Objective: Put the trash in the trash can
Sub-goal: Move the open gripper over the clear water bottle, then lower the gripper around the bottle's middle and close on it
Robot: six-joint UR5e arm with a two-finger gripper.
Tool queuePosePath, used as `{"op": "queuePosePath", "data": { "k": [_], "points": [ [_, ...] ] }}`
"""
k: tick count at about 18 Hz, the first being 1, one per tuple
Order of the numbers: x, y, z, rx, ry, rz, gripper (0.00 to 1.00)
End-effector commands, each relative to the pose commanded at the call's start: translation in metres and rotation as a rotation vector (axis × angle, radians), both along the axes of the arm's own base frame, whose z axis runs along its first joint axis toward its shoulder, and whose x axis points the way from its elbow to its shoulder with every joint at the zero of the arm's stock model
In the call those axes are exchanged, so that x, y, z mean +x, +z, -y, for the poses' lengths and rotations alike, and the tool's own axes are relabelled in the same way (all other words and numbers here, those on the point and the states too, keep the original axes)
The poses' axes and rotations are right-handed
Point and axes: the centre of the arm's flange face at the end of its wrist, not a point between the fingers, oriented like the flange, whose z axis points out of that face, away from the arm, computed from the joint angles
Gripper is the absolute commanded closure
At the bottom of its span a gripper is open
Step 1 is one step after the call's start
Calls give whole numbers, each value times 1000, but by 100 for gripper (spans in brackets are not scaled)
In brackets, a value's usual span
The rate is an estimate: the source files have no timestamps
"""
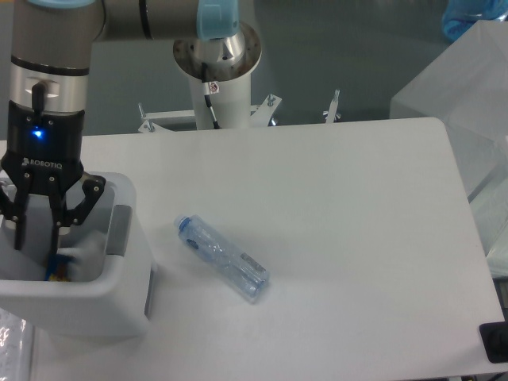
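Hand (38, 236) hangs inside the mouth of the trash can (95, 305), its 2 fingers (57, 230) spread apart and holding nothing; just below its fingertips, a scrap of blue and yellow shows at the bottom of the can, too small to identify; bottle (221, 258) lies on its side on the desk (333, 238), well to the right of the hand, blue cap end nearest the can, apart from it.

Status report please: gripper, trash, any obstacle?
Gripper open, inside the trash can. Bottle lying on the table, right of the can. Nothing between them.
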Motion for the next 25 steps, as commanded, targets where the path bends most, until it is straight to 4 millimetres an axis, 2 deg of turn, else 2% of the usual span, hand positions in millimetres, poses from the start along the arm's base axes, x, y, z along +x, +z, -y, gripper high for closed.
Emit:
{"op": "queuePosePath", "data": {
  "k": [1, 2, 3, 4, 5, 7, 10, 12, 16, 19, 21, 25],
  "points": [
    [-2, 3, 1, 4, 4, -1, 28],
    [-7, 1, 2, 2, 12, 0, 24],
    [-33, 1, 9, 2, 61, 6, 12],
    [-74, 2, 23, 7, 134, 19, 4],
    [-92, 6, 29, 17, 182, 31, 1],
    [-132, 8, 43, 29, 274, 58, 0],
    [-182, -5, 62, 27, 346, 99, 0],
    [-203, -17, 73, 16, 388, 124, 0],
    [-237, -68, 79, -60, 439, 173, 0],
    [-251, -111, 92, -130, 477, 213, 0],
    [-250, -139, 99, -185, 496, 227, 0],
    [-253, -159, 101, -242, 528, 209, 0]
  ]
}}
